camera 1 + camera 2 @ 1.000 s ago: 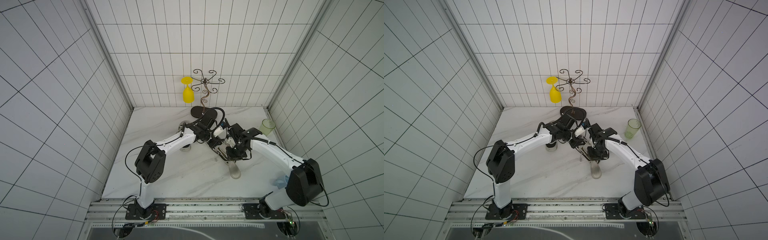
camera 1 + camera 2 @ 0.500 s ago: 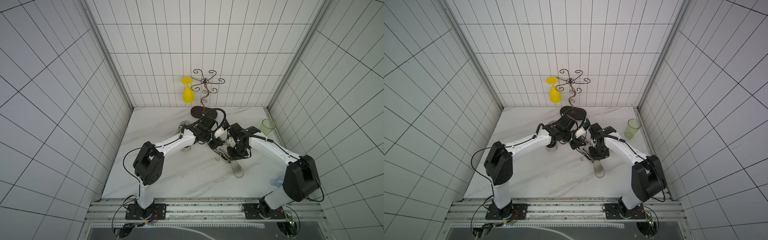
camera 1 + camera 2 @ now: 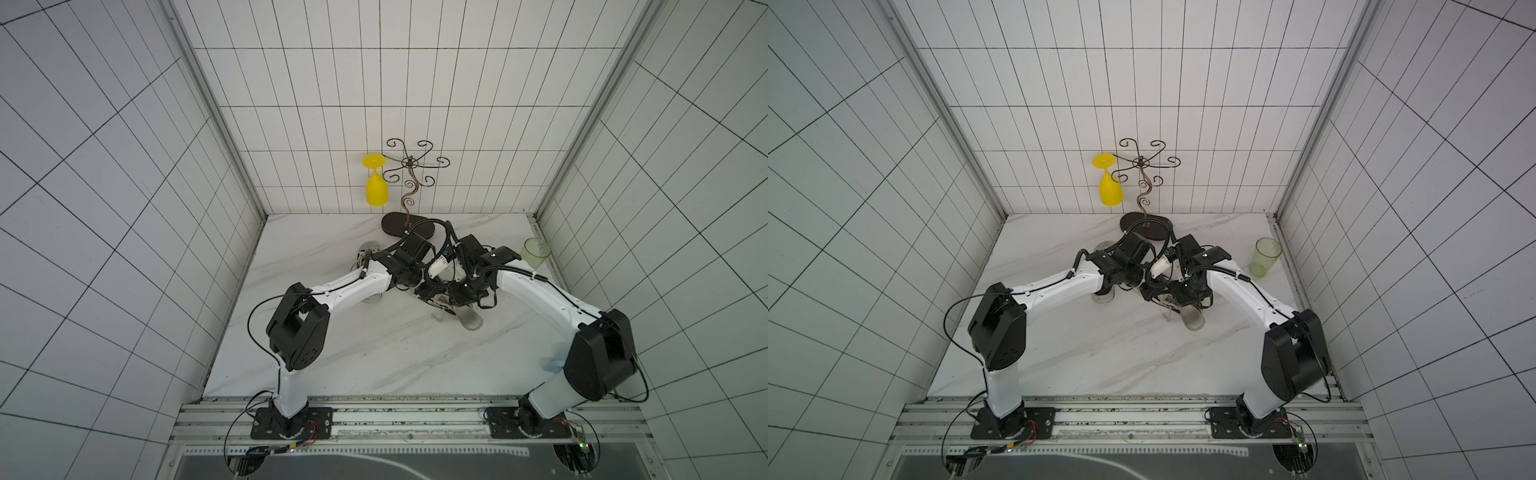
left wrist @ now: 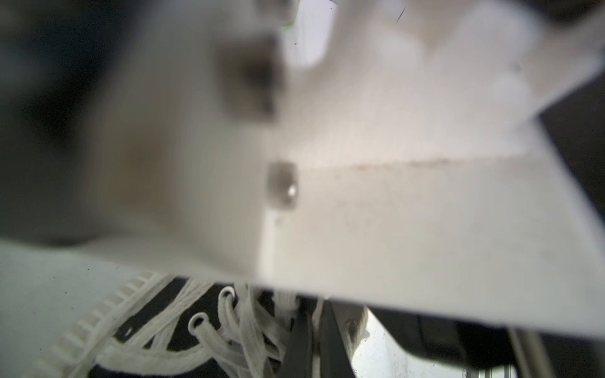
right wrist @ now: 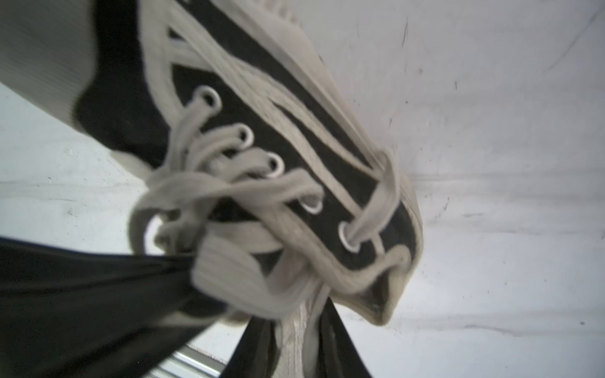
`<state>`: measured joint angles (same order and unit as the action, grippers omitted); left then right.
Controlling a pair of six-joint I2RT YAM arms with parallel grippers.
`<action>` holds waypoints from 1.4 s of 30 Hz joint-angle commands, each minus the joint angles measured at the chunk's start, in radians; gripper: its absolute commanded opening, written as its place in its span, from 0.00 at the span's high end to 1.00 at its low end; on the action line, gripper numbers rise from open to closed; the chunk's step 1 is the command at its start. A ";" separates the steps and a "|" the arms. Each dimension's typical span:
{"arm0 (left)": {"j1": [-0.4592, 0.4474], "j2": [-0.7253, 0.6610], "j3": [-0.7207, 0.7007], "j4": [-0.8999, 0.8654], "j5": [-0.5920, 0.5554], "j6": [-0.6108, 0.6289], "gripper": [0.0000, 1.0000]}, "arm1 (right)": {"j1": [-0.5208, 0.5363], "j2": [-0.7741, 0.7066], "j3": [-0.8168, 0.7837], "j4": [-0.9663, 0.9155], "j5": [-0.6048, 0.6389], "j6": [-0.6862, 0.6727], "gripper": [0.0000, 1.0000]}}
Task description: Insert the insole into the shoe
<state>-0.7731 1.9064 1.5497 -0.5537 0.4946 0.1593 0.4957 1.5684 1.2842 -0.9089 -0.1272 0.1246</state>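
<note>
Both grippers meet at a black shoe with white laces, held off the table near the middle in both top views. A pale grey insole sticks out of it toward the front, also in a top view. My right gripper is part open around the insole's strip, which runs up into the shoe's opening. My left gripper is shut, with a thin white sliver of the shoe between its fingers, next to the laces. A blurred white part fills most of the left wrist view.
A second shoe lies under my left forearm. A wire rack with a yellow glass hanging from it stands at the back on a dark base. A green cup stands at the right wall.
The insole's free end has drawn back toward the shoe, so less of it sticks out. My right arm has shifted slightly; the left gripper has stayed on the shoe.
</note>
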 commanded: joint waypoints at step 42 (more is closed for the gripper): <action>0.083 0.006 -0.107 0.266 0.105 -0.220 1.00 | -0.222 -0.411 -0.388 0.039 -0.330 0.403 0.33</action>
<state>-0.6926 1.9045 1.3987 -0.3553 0.5774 -0.0498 0.2958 1.1812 0.9611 -0.8604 -0.4065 0.4847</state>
